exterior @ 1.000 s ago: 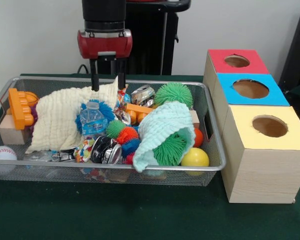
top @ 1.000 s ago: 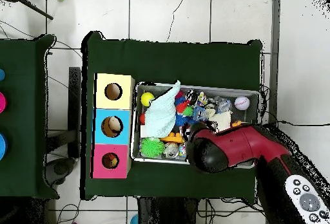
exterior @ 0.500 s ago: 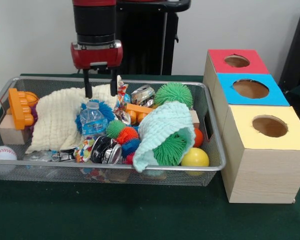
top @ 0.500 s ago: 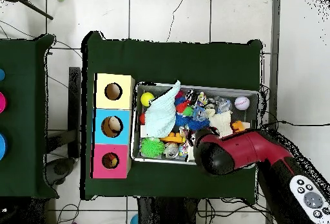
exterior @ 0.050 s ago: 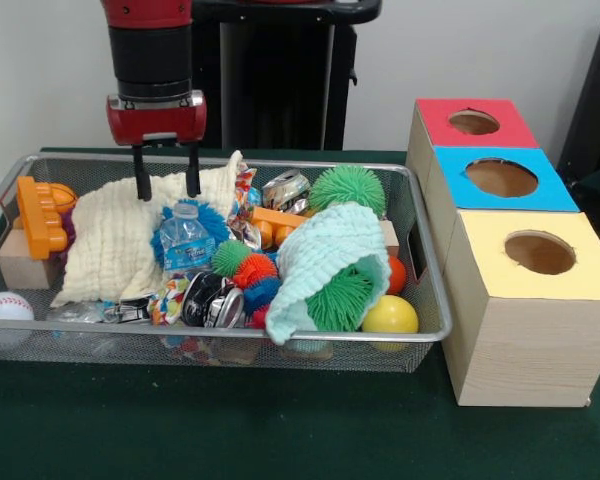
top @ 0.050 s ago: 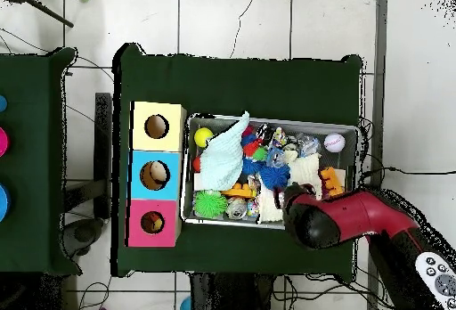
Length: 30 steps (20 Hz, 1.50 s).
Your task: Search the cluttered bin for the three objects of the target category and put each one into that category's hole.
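In the wire bin (exterior @ 0.050 s ago: 428, 300), the clutter is seen undisturbed: above the cream cloth (exterior @ 0.050 s ago: 115, 235) at its left part the end effector (exterior @ 0.050 s ago: 166, 185) is held spread and empty. The target category cannot be told; spiky balls such as the green one (exterior @ 0.050 s ago: 348, 187) remain in the bin. Right of the bin, the three holed boxes (exterior @ 0.050 s ago: 520, 290) are shown, so all three placements are judged outstanding.

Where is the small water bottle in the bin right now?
In the front view the water bottle stands left of the bin's middle, against the cream cloth, with the green spiky ball to its right.

Wire-mesh metal bin (exterior @ 0.050 s ago: 428, 300); waffle-textured cream cloth (exterior @ 0.050 s ago: 115, 235); matt wood-grain boxes (exterior @ 0.050 s ago: 525, 360).
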Tool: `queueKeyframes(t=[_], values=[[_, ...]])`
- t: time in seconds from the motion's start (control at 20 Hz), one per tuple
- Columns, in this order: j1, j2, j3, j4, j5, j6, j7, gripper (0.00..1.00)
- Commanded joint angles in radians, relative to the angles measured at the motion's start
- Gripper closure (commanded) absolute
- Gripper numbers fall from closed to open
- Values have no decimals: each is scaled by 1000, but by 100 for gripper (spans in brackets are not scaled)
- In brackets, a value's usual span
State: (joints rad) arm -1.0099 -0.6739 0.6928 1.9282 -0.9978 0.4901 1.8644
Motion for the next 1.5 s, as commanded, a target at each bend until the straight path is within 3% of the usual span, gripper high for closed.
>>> queueKeyframes(t=[0.05, 0.3, 0.5, 0.75, 0.8, 1.05, 1.15, 1.5], values=[[51, 75, -9, -112, -145, -4, -225, 0], [132, 125, -81, -167, -266, -78, -65, 0], [192, 153, -131, -210, -315, -100, 20, 0], [197, 177, -149, -232, -298, -156, 59, 0], [190, 179, -151, -230, -268, -166, 52, 100], [149, 181, -114, -201, -160, -139, 41, 100], [154, 122, -85, -152, -105, -99, 5, 100], [168, -46, -30, -43, 204, 77, -5, 100]])
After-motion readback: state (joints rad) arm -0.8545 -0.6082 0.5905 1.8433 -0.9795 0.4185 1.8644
